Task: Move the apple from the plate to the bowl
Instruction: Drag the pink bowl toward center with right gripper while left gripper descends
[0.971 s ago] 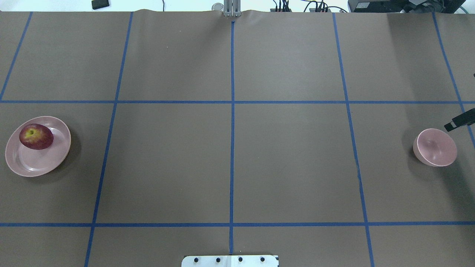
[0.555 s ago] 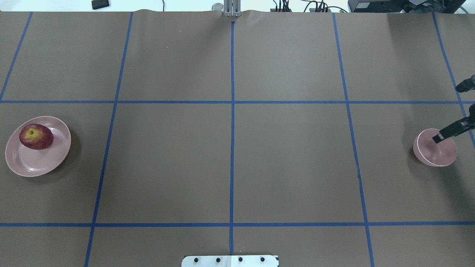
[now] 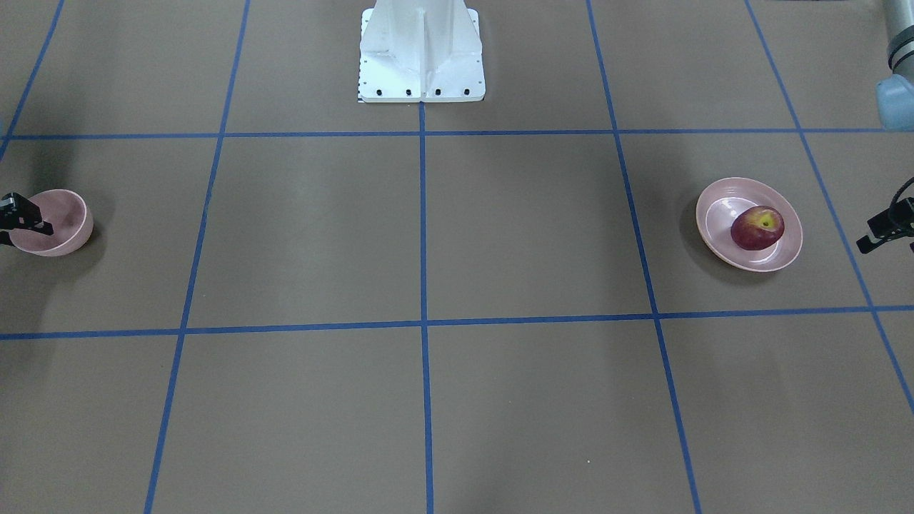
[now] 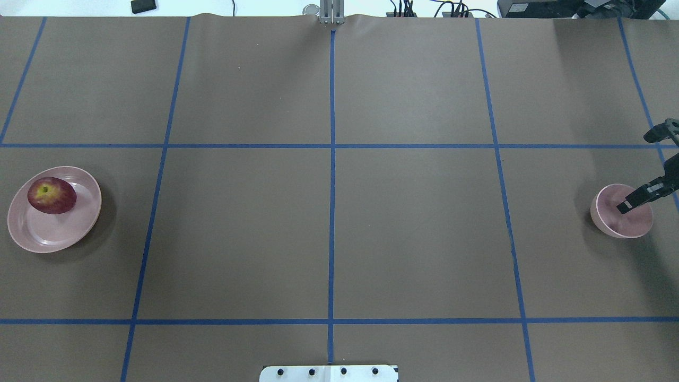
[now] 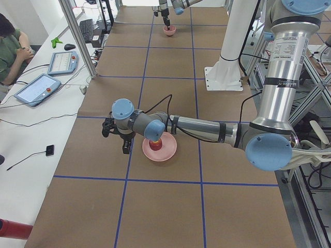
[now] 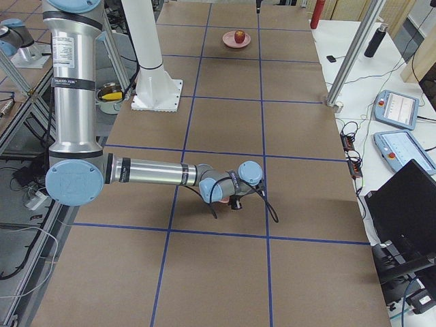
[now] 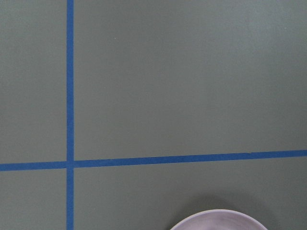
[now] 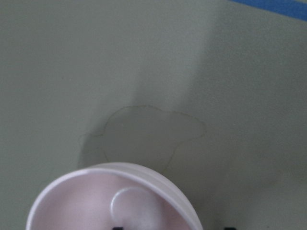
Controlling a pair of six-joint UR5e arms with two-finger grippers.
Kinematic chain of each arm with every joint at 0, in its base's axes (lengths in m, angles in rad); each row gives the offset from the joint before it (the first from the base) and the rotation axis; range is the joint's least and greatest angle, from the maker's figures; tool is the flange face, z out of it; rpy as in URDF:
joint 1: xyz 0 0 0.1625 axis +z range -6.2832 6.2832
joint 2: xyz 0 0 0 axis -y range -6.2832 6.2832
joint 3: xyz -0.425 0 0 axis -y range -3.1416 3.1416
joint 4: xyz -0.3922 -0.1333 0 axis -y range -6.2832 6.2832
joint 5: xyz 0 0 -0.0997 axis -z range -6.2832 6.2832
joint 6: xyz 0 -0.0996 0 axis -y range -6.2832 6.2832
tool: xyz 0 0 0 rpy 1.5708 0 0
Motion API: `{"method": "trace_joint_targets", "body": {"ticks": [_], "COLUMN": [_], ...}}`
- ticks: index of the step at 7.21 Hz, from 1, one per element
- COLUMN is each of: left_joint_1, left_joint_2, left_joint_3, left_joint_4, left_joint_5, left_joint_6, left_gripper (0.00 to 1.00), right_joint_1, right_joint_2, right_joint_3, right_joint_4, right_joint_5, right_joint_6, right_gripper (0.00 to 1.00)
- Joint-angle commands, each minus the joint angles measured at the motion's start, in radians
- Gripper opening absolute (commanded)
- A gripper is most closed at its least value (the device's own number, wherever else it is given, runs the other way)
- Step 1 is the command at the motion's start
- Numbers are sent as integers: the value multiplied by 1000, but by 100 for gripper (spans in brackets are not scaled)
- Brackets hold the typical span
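Apple [image 3: 757,228] nearest the left end effector [image 3: 885,228]
It sat on the plate [image 3: 714,205], frame right; that grip I couldn't tell. The right end effector [image 3: 25,230], jaws apart, straddled the bowl [image 3: 68,214] rim, far left.

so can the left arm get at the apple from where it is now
Probably yes: the apple sits uncovered on the plate, nothing stands around it, and the left arm ends close beside the plate, on its outer side.
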Motion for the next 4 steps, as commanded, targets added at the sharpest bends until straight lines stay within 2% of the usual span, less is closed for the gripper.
{"method": "trace_joint_targets", "body": {"ticks": [1,3,4], "left_joint_1": [51,68,100], "left_joint_2": [1,4,2], "left_joint_3": [-17,-22,-23], "left_joint_4": [-31,-29,-29], "left_joint_5": [-2,1,12], "left_joint_6": [-75,-86,-141], "left_gripper": [99,99,99], "right_joint_1": [3,55,85], "right_joint_2": [3,7,23], "right_joint_3": [8,52,95], "right_joint_4": [11,8,-4], "right_joint_5": [36,105,139], "right_joint_6": [7,34,113], "right_gripper": [0,0,0]}}
